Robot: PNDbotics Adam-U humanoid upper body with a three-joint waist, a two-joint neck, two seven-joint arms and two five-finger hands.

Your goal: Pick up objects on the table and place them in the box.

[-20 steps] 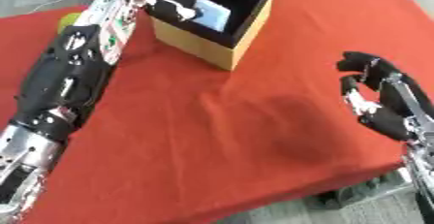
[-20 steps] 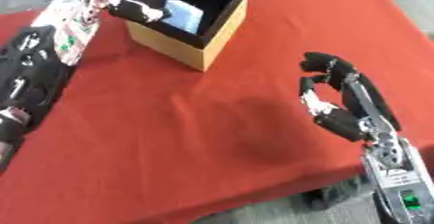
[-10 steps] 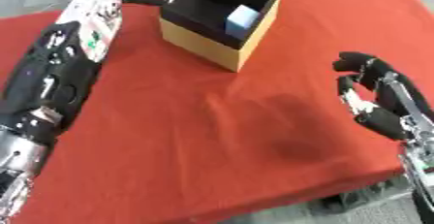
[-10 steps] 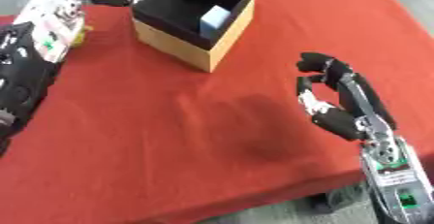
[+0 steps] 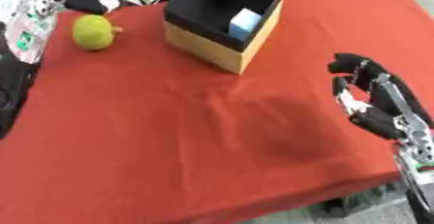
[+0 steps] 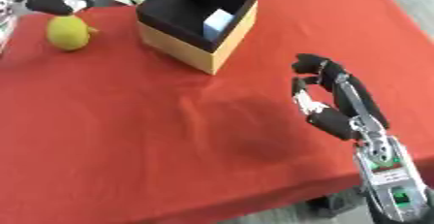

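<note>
A: Where does the box [image 5: 222, 22] sit?

B: Toward the far side of the red tabletop [image 5: 169, 131], turned cornerwise. It has tan outer walls and a black inside, open at the top. A pale blue and white object [image 5: 245, 23] leans against its right inner wall.

A: Anything outside the box?

B: A yellow-green round fruit [image 5: 92, 32], lying on the cloth to the left of the box and apart from it.

A: And the right hand [image 6: 326, 99]?

B: It hovers over the right part of the tabletop, near the front edge, well apart from the box. Its fingers are curled inward and they hold nothing. The right eye view shows its silver forearm down to the lower edge; the left eye view cuts most of that off.

A: The left hand [image 6: 49, 2]?

B: In the right eye view a dark part of it shows at the top left corner, just above the fruit. I cannot tell whether its fingers are straight or bent. The left eye view shows instead the arm running down the left edge, black with white and green patches, and the dark hand beyond the fruit.
</note>
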